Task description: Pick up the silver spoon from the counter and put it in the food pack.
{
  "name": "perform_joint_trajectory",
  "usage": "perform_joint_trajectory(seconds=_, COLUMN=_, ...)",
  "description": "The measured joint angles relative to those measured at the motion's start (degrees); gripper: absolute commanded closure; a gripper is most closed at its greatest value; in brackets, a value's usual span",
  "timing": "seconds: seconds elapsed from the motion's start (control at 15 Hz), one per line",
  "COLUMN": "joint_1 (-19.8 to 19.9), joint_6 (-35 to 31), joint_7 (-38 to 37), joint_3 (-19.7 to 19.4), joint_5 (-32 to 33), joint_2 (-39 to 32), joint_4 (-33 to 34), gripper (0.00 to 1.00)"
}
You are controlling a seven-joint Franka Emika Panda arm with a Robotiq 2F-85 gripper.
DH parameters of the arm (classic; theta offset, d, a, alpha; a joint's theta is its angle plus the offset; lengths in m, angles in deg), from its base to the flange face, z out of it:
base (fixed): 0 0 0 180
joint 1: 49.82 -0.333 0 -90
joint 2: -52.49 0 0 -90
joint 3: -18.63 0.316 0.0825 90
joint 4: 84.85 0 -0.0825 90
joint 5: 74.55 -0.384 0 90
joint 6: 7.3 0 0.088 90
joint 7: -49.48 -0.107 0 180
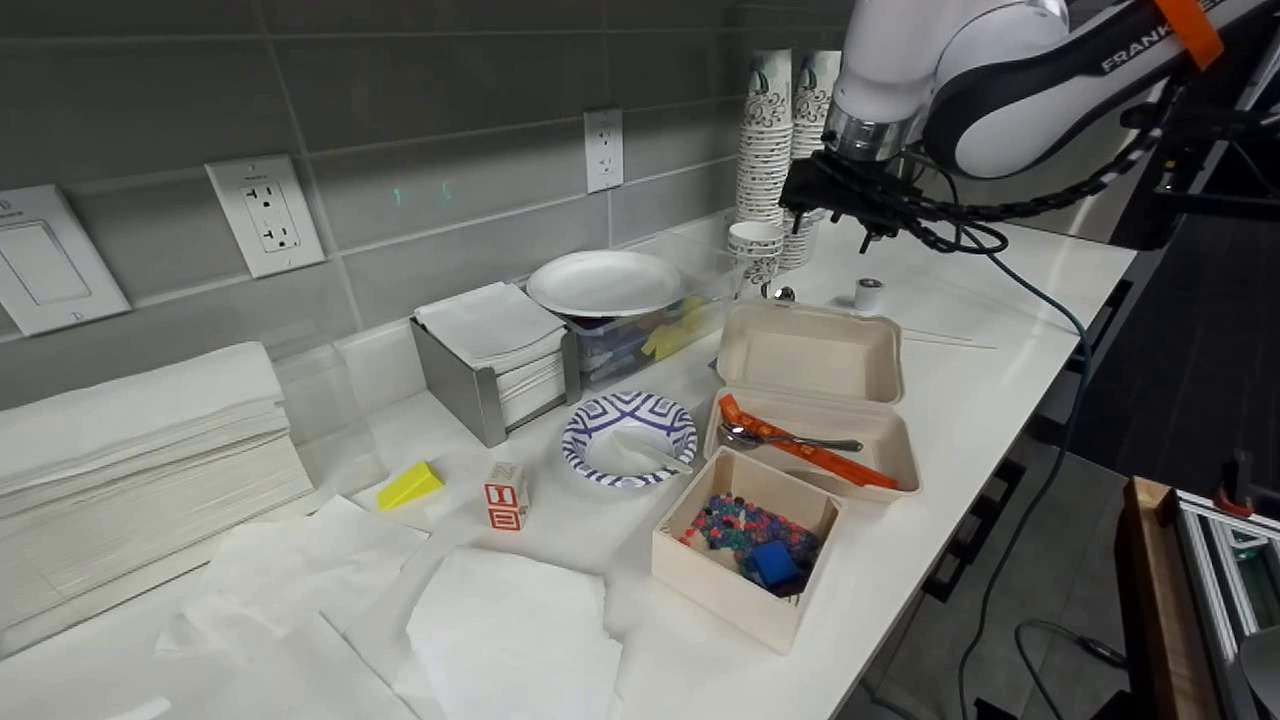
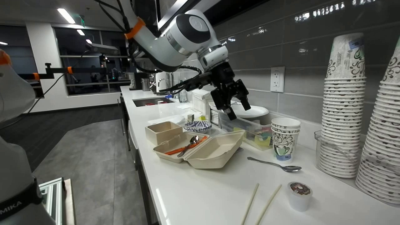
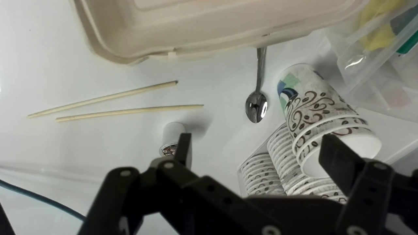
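Observation:
A silver spoon (image 2: 290, 168) lies on the counter beside the paper cups. In an exterior view only its bowl (image 1: 785, 294) shows, past the lid. In the wrist view the spoon (image 3: 257, 106) has its handle end hidden by the food pack's lid. The food pack (image 1: 810, 350) is a tan clamshell box, open; its lid also shows in the wrist view (image 3: 196, 29). Inside it lie a second silver spoon (image 1: 740, 436) and an orange piece (image 1: 850, 468). My gripper (image 1: 832, 232) is open and empty, raised above the counter; it also shows in the wrist view (image 3: 257, 143).
Paper cups (image 2: 286, 140) stand close beside the spoon, with tall cup stacks (image 2: 342, 125) behind. A coffee pod (image 2: 299, 197) and two chopsticks (image 2: 269, 203) lie nearby. A clear bin (image 1: 610, 350) with a plate stands by the wall. A square box (image 1: 720, 590) adjoins the pack.

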Motion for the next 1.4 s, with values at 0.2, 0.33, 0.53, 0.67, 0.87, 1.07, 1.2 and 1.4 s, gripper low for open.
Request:
perform_joint_trajectory(seconds=0.2, joint_1=-5.65, joint_6=0.0, joint_7=3.47, joint_3=-6.77, joint_5=-0.06, joint_2=-3.73, joint_4=2.76, gripper=0.0)
perform_joint_trajectory(seconds=0.33, joint_1=-8.0, joint_6=0.0, joint_7=7.82, joint_3=-9.79, joint_5=-1.36, joint_2=-7.0, joint_4=5.19, gripper=0.0)
perform_joint_trajectory(seconds=0.53, joint_1=-10.3, joint_6=-0.03, joint_7=14.95, joint_3=-13.17, joint_5=-2.58, joint_2=-11.92, joint_4=9.01, gripper=0.0)
perform_joint_trajectory(seconds=0.67, joint_1=-11.32, joint_6=-0.07, joint_7=18.68, joint_3=-14.85, joint_5=-4.34, joint_2=-14.91, joint_4=11.31, gripper=0.0)
perform_joint_trajectory(seconds=0.87, joint_1=-12.66, joint_6=-0.08, joint_7=23.28, joint_3=-16.64, joint_5=-8.16, joint_2=-18.85, joint_4=13.92, gripper=0.0)
perform_joint_trajectory(seconds=1.07, joint_1=-13.66, joint_6=-0.29, joint_7=26.8, joint_3=-17.82, joint_5=-12.91, joint_2=-21.83, joint_4=15.72, gripper=0.0)
perform_joint_trajectory(seconds=1.2, joint_1=-13.93, joint_6=-0.67, joint_7=29.09, joint_3=-18.58, joint_5=-15.61, joint_2=-23.27, joint_4=16.59, gripper=0.0)
perform_joint_trajectory(seconds=1.4, joint_1=-13.92, joint_6=-2.77, joint_7=33.39, joint_3=-19.64, joint_5=-19.22, joint_2=-24.97, joint_4=17.26, gripper=0.0)
